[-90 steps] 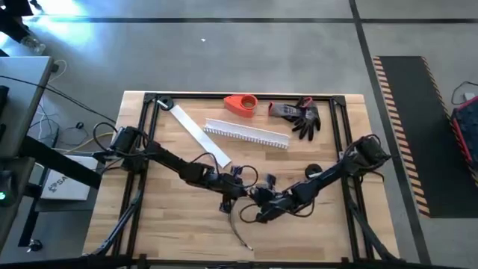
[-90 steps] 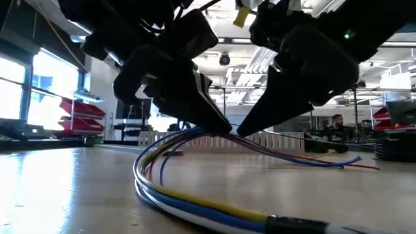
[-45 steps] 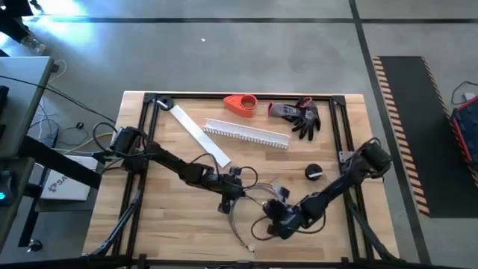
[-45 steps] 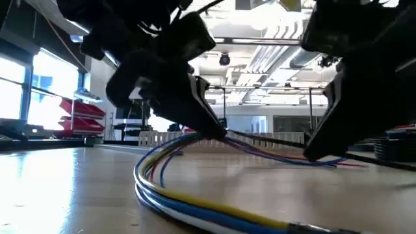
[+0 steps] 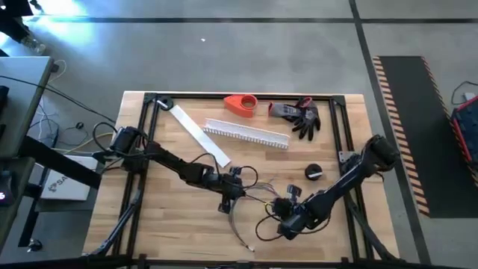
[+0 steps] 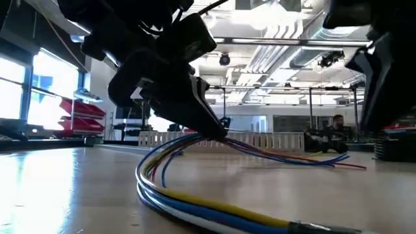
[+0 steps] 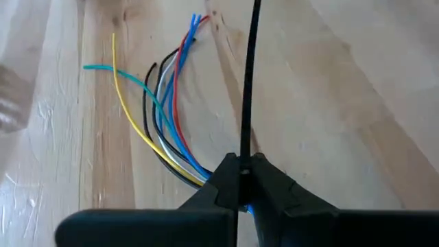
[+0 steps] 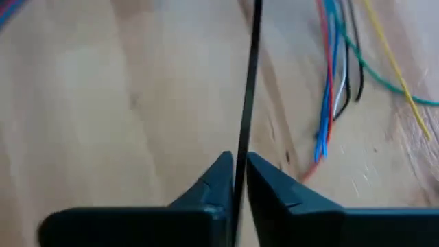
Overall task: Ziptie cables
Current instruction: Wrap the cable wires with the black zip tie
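**Zip tie pulled tight around the wire bundle**

The wooden table (image 5: 179, 232) holds 2 arms meeting near its front middle. The left gripper (image 7: 240, 180) is clamped on the cables (image 7: 164, 116) where the black zip tie (image 7: 248, 75) crosses them; the wires fan out over the wood beyond it. The right gripper (image 8: 236, 171) sits well to the side, pinching the tie's free tail between closed fingers. By my reading, this is the cinching step: the tail is drawn taut. Next, the right arm likely needs a steady pull away while the left keeps the bundle pinned.
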